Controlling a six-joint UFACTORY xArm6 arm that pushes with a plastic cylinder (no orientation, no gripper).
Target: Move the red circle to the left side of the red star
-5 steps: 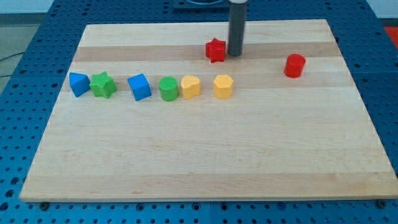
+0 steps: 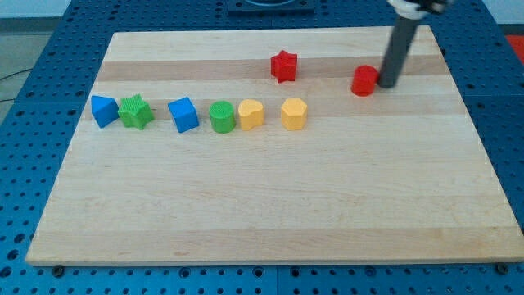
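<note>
Pressed against the right side of the red circle [image 2: 364, 80] was my tip [image 2: 386, 84], a bare rod holding nothing. That circle sat on the wooden board [image 2: 270, 213], well right of the red star [image 2: 283, 65]. Nearer the view's bottom stood two yellow blocks [image 2: 294, 114].

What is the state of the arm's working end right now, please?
No hand: the arm ends in a rod. My tip sits against the red circle on its right side in the view, holding nothing; the red star lies further left.
</note>
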